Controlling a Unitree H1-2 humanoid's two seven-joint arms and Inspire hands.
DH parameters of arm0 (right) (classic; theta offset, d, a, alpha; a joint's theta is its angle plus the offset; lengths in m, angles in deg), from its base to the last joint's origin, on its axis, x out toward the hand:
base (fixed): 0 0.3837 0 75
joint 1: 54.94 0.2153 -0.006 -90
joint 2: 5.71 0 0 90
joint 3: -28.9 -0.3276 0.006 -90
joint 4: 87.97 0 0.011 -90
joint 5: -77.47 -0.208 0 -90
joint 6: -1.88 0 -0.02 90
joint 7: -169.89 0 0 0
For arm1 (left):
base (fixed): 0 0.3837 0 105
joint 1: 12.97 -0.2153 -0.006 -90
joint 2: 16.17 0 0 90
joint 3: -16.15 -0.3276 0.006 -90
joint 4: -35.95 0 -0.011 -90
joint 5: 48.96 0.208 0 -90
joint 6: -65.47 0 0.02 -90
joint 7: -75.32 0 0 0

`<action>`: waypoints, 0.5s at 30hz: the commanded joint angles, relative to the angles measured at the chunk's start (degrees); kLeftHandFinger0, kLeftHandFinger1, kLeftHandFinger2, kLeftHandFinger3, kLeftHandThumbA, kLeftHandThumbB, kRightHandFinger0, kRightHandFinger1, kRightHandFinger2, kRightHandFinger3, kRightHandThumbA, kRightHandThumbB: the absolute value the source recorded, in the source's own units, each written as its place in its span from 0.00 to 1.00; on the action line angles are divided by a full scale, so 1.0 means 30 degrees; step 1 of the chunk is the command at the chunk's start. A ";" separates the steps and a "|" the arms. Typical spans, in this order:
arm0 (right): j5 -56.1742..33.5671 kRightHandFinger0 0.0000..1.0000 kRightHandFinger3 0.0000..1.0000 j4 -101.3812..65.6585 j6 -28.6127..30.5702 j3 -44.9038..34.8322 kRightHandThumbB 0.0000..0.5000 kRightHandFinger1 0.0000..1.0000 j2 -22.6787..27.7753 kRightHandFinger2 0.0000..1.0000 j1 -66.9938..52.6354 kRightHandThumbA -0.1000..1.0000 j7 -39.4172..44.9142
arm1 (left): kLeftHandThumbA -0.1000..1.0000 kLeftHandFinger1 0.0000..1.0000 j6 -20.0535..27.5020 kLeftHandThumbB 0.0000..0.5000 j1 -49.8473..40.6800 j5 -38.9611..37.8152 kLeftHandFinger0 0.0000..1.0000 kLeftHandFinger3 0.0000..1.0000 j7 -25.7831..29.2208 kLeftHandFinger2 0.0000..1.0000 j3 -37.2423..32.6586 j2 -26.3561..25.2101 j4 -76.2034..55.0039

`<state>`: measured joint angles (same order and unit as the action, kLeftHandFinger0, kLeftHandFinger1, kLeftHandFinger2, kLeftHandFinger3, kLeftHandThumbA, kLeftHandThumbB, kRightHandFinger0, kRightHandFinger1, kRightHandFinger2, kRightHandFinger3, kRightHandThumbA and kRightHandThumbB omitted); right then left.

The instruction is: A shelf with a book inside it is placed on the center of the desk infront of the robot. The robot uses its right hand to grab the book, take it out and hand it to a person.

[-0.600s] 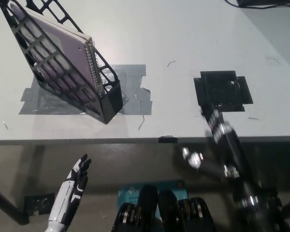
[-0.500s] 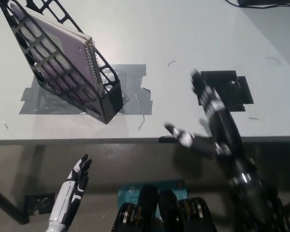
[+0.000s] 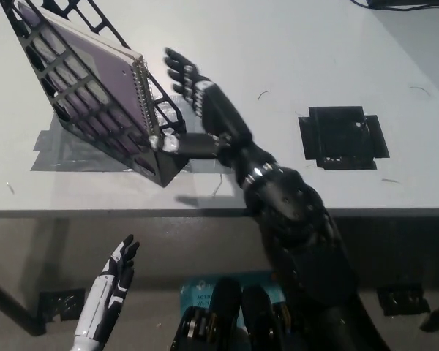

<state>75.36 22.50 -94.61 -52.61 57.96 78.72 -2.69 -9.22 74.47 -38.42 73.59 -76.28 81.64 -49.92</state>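
A black wire shelf [image 3: 66, 117] leans on the grey desk [image 3: 278, 51] at the upper left, over grey tape. Inside it rests a spiral-bound book [image 3: 95, 73] with a pale purple cover, its wire spine facing right. My black right hand [image 3: 197, 99] has reached the shelf's right end, open, with its fingers spread above the shelf's corner and its thumb low against the front wall near the book's spine. It holds nothing. My white left hand [image 3: 113, 281] hangs open below the desk's front edge at the lower left.
A black square patch [image 3: 342, 137] lies on the desk to the right. Grey tape [image 3: 73, 150] runs under the shelf. A cable [image 3: 395, 4] shows at the top right corner. The desk's front edge crosses the picture at about mid-height.
My right arm swung from beside the black patch at the right leftward across the desk to the shelf's right end. The left hand stayed put.
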 commanded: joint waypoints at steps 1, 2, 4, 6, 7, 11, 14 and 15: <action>-0.1180 1.00 1.00 0.1197 -0.0176 -0.0526 0.65 1.00 -0.1022 1.00 0.2200 0.95 0.0443 | 1.00 1.00 0.1068 0.53 0.0135 0.0105 1.00 1.00 0.0237 1.00 -0.0040 -0.0117 -0.0341; -0.1166 1.00 1.00 0.1314 -0.0463 -0.0490 0.64 1.00 -0.1190 1.00 0.2391 0.96 0.0527 | 1.00 1.00 0.1210 0.54 0.0175 0.0178 1.00 1.00 0.0259 1.00 -0.0049 -0.0154 -0.0320; -0.0952 1.00 1.00 0.1508 -0.0517 -0.0341 0.69 1.00 -0.1313 1.00 0.2632 0.99 0.0587 | 1.00 1.00 0.1062 0.57 0.0191 0.0145 1.00 1.00 0.0208 1.00 -0.0036 -0.0163 -0.0405; -0.0911 1.00 1.00 0.1823 -0.0569 -0.0327 0.68 1.00 -0.1479 1.00 0.2945 0.98 0.0536 | 1.00 1.00 0.0995 0.58 0.0235 0.0180 1.00 1.00 0.0190 1.00 -0.0030 -0.0180 -0.0449; -0.0864 1.00 1.00 0.1992 -0.0556 -0.0309 0.67 1.00 -0.1592 1.00 0.3081 0.98 0.0470 | 1.00 1.00 0.0980 0.59 0.0250 0.0253 1.00 1.00 0.0194 1.00 -0.0046 -0.0198 -0.0457; -0.0879 1.00 1.00 0.2350 -0.0421 -0.0302 0.74 1.00 -0.1829 1.00 0.3393 0.97 0.0504 | 1.00 1.00 0.1053 0.58 0.0377 0.0134 1.00 1.00 0.0137 1.00 -0.0048 -0.0199 -0.0373; -0.0960 1.00 1.00 0.2492 -0.0322 -0.0322 0.74 1.00 -0.1894 1.00 0.3466 0.97 0.0633 | 1.00 1.00 0.1060 0.56 0.0389 0.0137 1.00 1.00 0.0109 1.00 -0.0059 -0.0224 -0.0409; -0.1053 1.00 1.00 0.2553 -0.0355 -0.0392 0.73 1.00 -0.1942 1.00 0.3509 0.97 0.0644 | 1.00 1.00 0.1057 0.56 0.0409 0.0094 1.00 1.00 0.0076 1.00 -0.0055 -0.0245 -0.0415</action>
<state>73.81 30.20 -95.84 -53.49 54.14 85.10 -2.09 -8.41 75.07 -38.33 73.57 -76.30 81.61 -49.93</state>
